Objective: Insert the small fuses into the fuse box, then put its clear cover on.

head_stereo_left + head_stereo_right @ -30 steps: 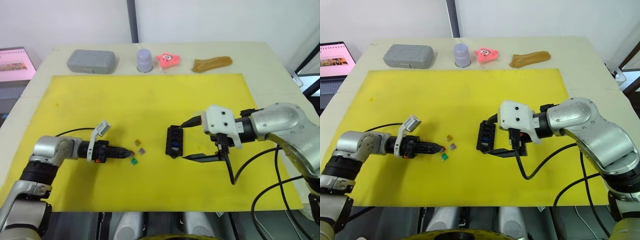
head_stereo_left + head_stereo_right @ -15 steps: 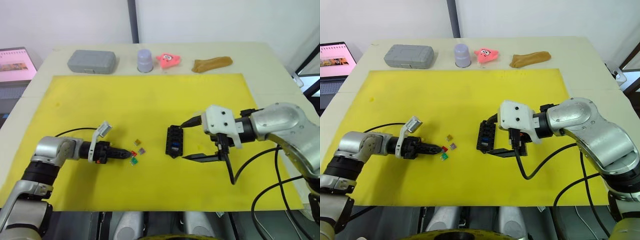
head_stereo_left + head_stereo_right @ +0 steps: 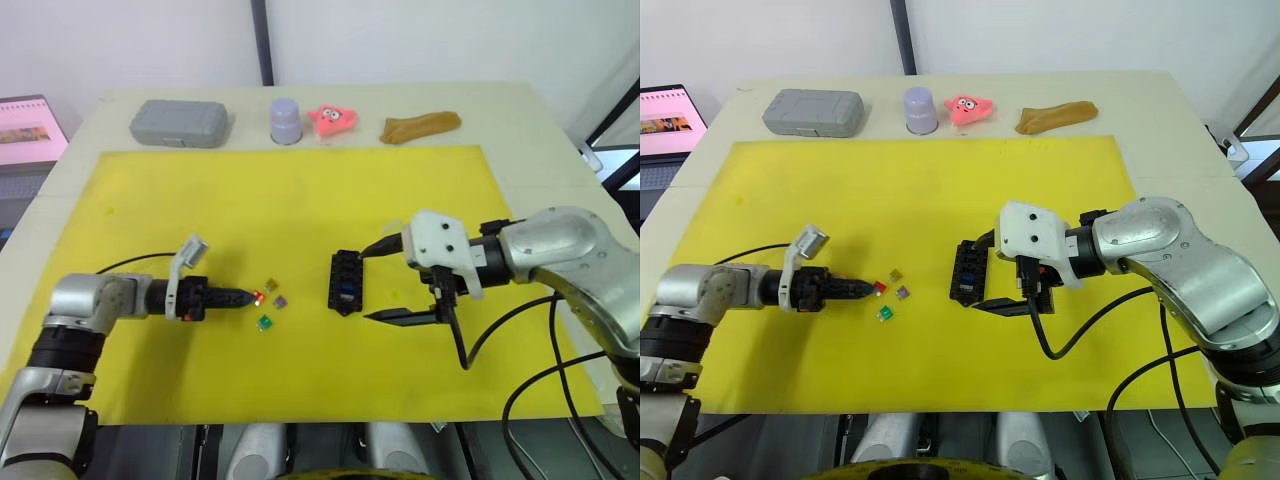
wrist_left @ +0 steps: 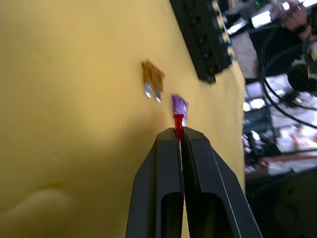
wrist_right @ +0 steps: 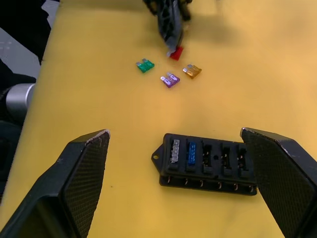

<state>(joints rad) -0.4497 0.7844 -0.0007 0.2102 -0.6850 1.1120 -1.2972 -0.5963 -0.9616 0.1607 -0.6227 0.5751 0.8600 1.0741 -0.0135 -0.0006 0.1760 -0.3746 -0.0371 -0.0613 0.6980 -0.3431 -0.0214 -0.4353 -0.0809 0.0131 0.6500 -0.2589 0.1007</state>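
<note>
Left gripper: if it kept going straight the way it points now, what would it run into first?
The left gripper, shut on the red fuse, points at the purple fuse, probably first. Beyond it lies the fuse box; depth is hard to judge.

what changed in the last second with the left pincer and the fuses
The left pincer, shut on the small red translucent fuse, has lifted it clear of the loose fuses and drawn slightly back. The green fuse, purple fuse and yellow-brown fuse stayed on the yellow mat. The open right pincer remains around the black slotted fuse box.
</note>
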